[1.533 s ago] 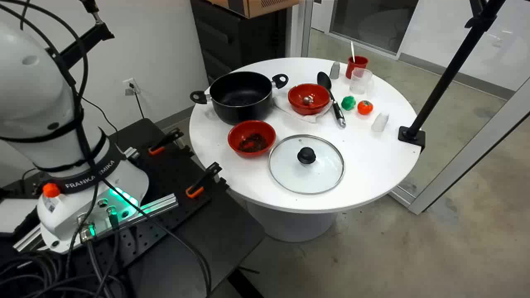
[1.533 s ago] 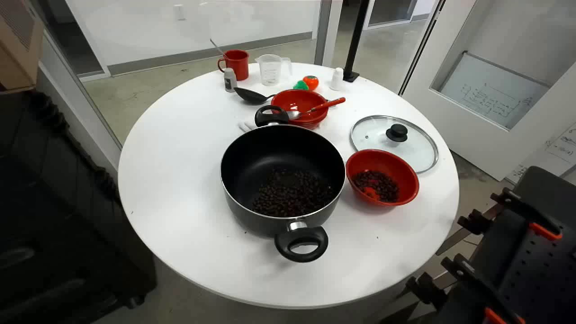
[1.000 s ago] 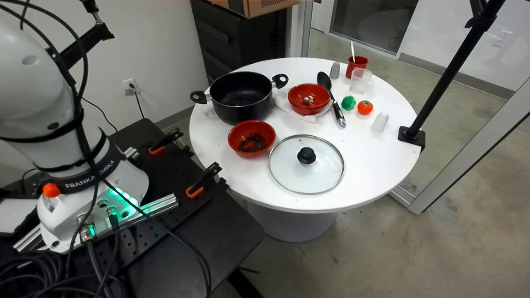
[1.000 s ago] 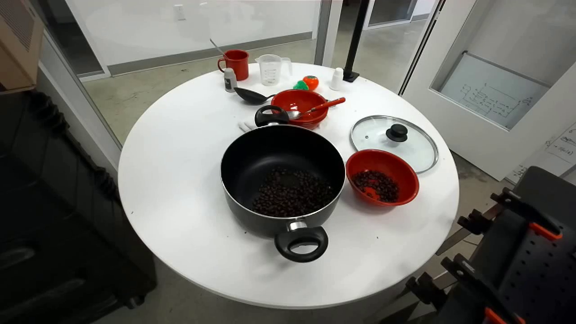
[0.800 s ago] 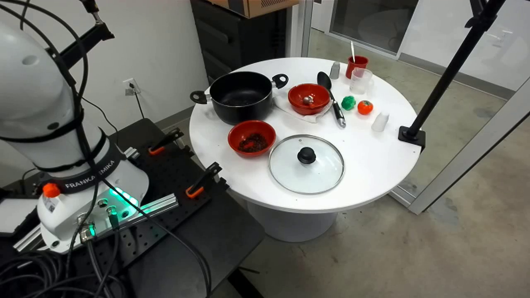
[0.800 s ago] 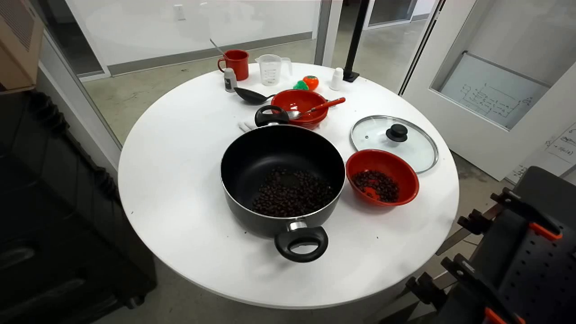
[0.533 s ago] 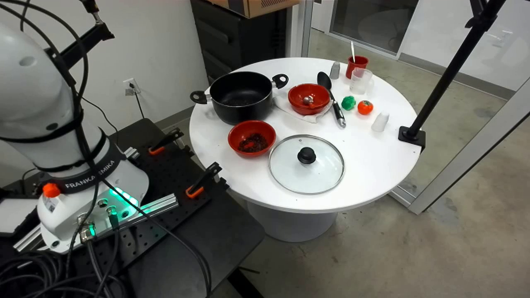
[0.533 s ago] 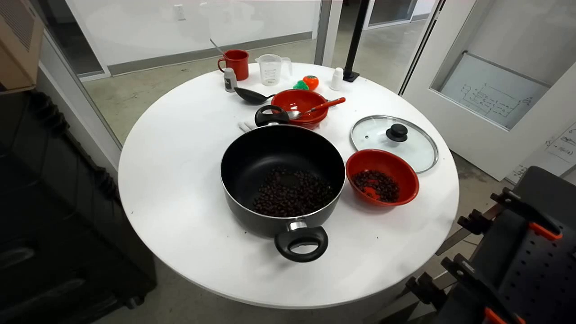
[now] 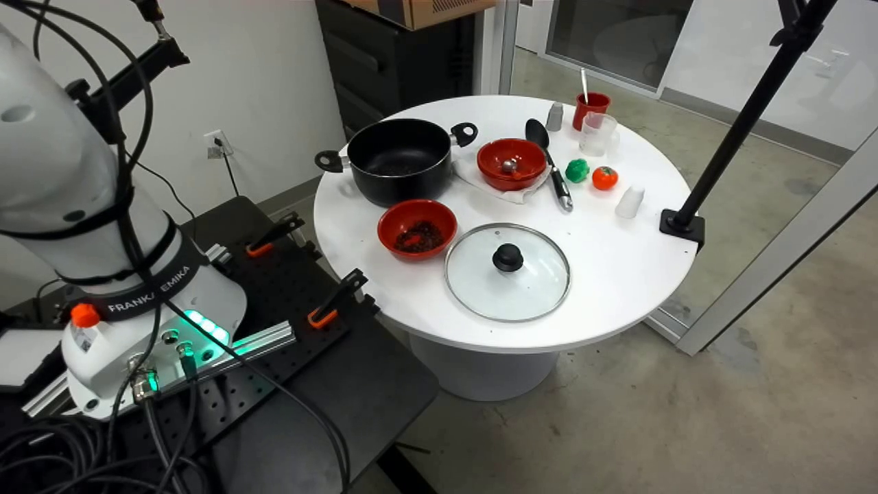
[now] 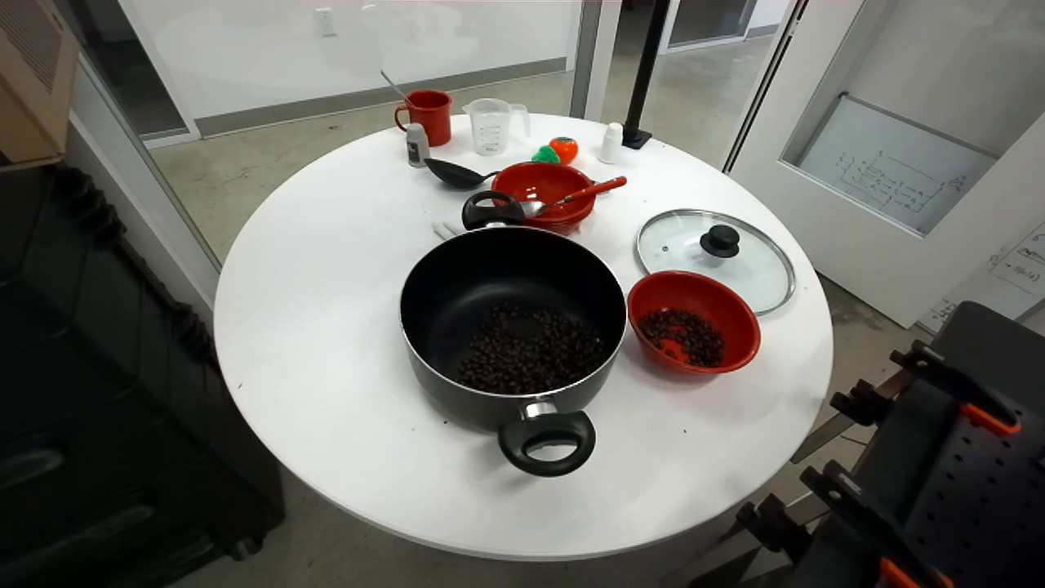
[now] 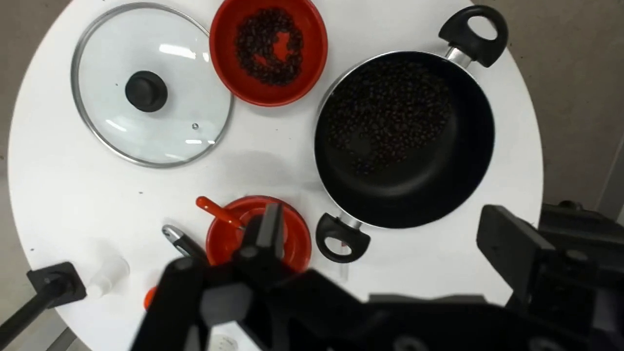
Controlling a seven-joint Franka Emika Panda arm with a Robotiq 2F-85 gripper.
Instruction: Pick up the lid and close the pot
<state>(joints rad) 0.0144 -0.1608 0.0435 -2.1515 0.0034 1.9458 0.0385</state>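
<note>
The robot arm [image 9: 51, 158] has shifted leftward in an exterior view since the earlier frame, while the glass lid [image 11: 165, 117], the red bowl [image 11: 270, 95] of dark beans [image 11: 256, 34] and the pot [image 11: 438, 165] lie where they were. From left to right in the wrist view, the lid rests flat on the counter [image 11: 58, 204], the bowl sits just beside it, and the uncovered pot stands next, with more beans inside. The tool [image 11: 382, 219] is spread wide and has hold of nothing.
</note>
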